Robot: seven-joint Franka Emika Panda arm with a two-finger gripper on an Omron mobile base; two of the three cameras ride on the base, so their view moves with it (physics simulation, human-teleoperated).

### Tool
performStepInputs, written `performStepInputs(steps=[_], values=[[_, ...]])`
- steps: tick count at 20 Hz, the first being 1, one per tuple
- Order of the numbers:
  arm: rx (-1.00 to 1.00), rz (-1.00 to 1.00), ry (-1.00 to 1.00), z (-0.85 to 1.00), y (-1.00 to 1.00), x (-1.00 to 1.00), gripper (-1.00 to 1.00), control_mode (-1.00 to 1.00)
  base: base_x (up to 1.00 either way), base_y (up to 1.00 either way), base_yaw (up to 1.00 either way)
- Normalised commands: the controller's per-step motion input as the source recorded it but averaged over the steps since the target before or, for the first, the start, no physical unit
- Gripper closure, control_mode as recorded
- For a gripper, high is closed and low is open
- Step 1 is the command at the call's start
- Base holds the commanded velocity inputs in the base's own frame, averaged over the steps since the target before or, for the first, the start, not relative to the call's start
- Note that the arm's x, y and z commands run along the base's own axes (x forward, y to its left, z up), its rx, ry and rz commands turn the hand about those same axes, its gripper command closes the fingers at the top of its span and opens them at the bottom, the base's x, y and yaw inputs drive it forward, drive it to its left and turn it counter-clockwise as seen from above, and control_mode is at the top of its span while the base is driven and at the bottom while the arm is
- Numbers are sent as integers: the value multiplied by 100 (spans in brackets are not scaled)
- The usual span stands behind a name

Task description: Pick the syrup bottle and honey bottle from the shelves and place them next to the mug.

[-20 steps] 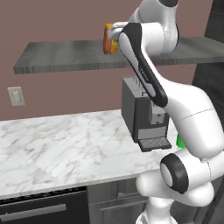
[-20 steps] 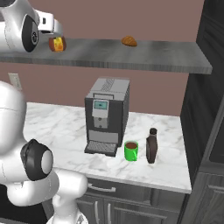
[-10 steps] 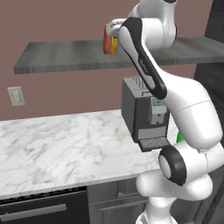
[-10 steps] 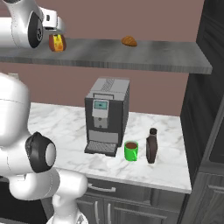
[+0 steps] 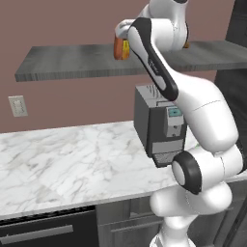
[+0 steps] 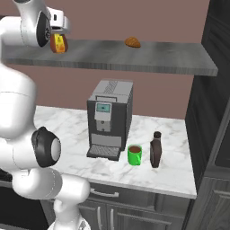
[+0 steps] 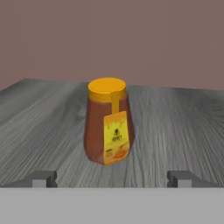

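The honey bottle stands upright on the grey wood-grain shelves, amber with a yellow-orange cap and a yellow label. My gripper is open, its two fingertips wide apart just short of the bottle, which is centred ahead of the gap. From the right base, the honey bottle sits at the left end of the shelves, right under my hand. The dark brown syrup bottle stands on the counter beside the green mug. In the left base view, my arm partly hides the honey bottle.
A coffee machine stands on the white marble counter, left of the mug. A small brown pastry lies further right on the shelf. A dark tall cabinet closes off the counter's right end.
My hand has moved in closer to the honey bottle on the shelf. The jaws have stayed open and nothing else has moved.
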Motion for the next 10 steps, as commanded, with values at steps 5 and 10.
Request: performStepInputs(steps=[5,10], values=[[0,0,6,-7,5,16,-100,-100,0,0,0],[0,0,7,-14,7,20,-100,-100,0,0,0]])
